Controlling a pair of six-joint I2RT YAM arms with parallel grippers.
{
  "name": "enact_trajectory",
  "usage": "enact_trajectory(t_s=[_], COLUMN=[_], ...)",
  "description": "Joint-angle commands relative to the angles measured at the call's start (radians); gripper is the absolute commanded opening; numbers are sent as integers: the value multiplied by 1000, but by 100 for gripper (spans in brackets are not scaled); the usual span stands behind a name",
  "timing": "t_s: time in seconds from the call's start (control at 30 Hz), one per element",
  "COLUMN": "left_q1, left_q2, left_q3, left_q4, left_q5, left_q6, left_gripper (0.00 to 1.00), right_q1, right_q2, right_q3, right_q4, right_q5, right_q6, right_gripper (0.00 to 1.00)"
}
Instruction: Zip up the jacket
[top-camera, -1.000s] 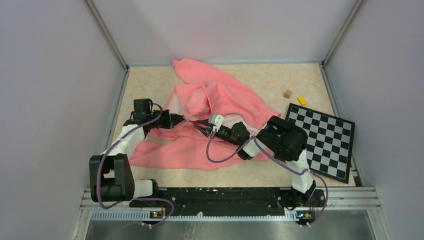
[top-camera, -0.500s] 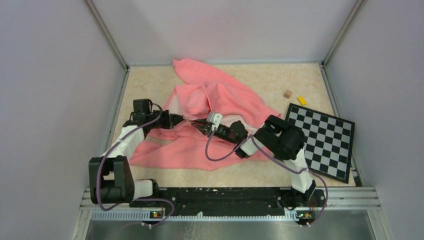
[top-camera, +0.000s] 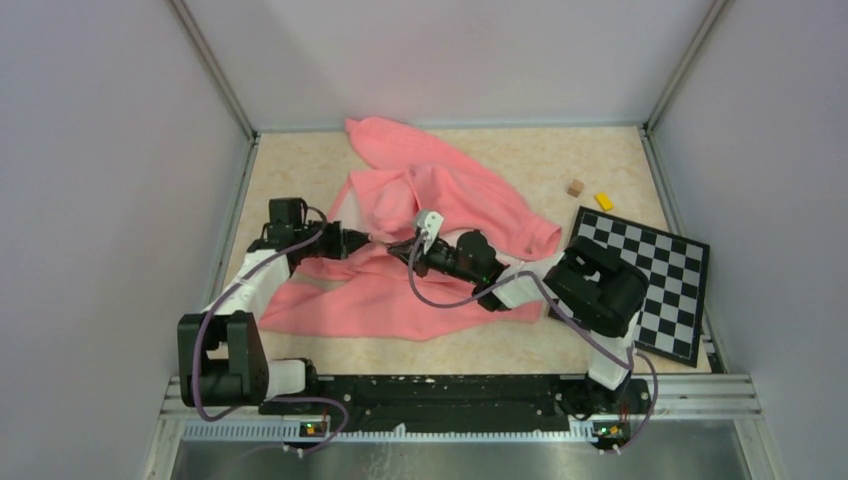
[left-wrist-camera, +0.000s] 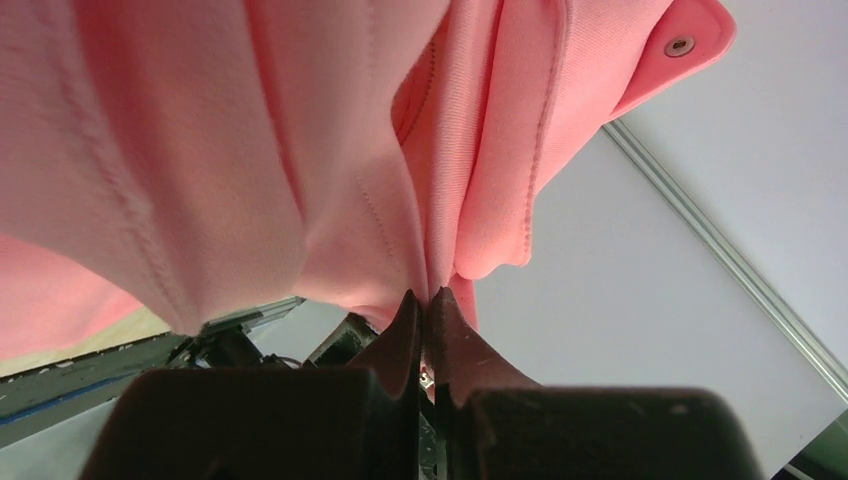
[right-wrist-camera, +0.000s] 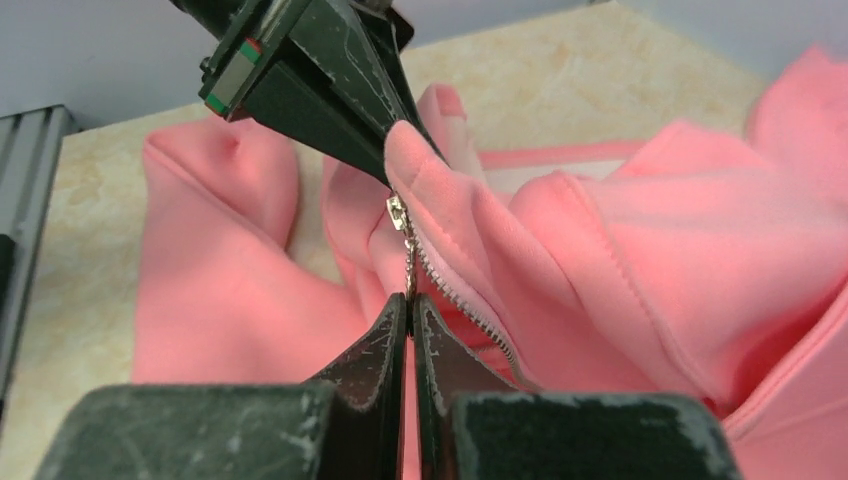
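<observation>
Right gripper (right-wrist-camera: 410, 300) has its two fingers pressed together on the small metal pull tab (right-wrist-camera: 409, 268) of the zipper, which hangs from the slider (right-wrist-camera: 397, 208) just above the fingertips. From the slider, the row of teeth (right-wrist-camera: 455, 290) runs down and to the right in the right wrist view. It passes beside the right finger and goes back toward that arm's own side, so the long axis of the zipper lies slanted to the fingers, not in line with them. Just beyond the slider, the left gripper (right-wrist-camera: 392, 150) is closed on the edge of the jacket (right-wrist-camera: 650, 240) and pinches the cloth at the end of the zipper. Its own camera shows pink cloth squeezed between the closed tips. From above, the two grippers meet almost tip to tip over the middle of the jacket, the left arm coming from the left and the right arm from the right. The jacket lies crumpled on the table (top-camera: 600, 160), with one part reaching to the far wall, and the checkered board (top-camera: 650, 270) is to its right. I judge that the left gripper serves as the anchor and the right one must draw the slider along the teeth, away from the left tips. A pull across that line may jam the slider or let the tab slip out.
</observation>
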Motion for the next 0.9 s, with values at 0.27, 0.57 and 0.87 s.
enact_trajectory(t_s=[0.27, 0.57, 0.87], left_q1=[59, 66, 67], left_q2=[32, 25, 15], left_q3=[155, 138, 147], left_q4=[-149, -154, -154], left_q5=[-55, -49, -39], left_q6=[189, 192, 288], left_gripper=[0, 0, 0], right_q1=[0, 5, -60], right_q2=[-11, -36, -16], right_q3=[238, 392, 432], right_q4=[-801, -1112, -1050], right_q5=[-80, 51, -211], right_q6=[184, 217, 304], right_gripper=[0, 0, 0])
